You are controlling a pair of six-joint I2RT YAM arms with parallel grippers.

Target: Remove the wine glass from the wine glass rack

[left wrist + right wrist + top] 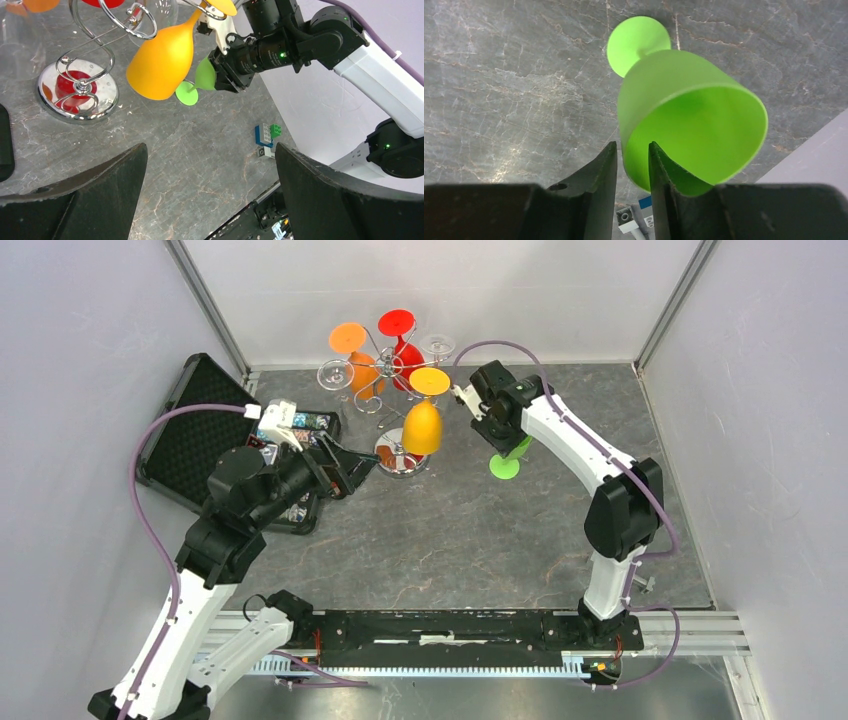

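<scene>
The chrome wine glass rack [386, 365] stands at the back centre on its round mirrored base [392, 457]. Orange [362, 368], red [405, 352] and yellow [423, 427] glasses and two clear ones hang upside down from it. My right gripper [498, 437] is slightly open around the rim of a green wine glass [684, 120], one finger inside the bowl and one outside. The glass stands upright to the right of the rack, its foot [504, 466] on the table. My left gripper [357, 466] is open and empty, just left of the rack's base [77, 90].
An open black case [185, 435] with small coloured bricks lies at the left, under my left arm. Loose toy bricks [266, 136] lie on the grey marbled table. Enclosure walls stand close at the left, back and right.
</scene>
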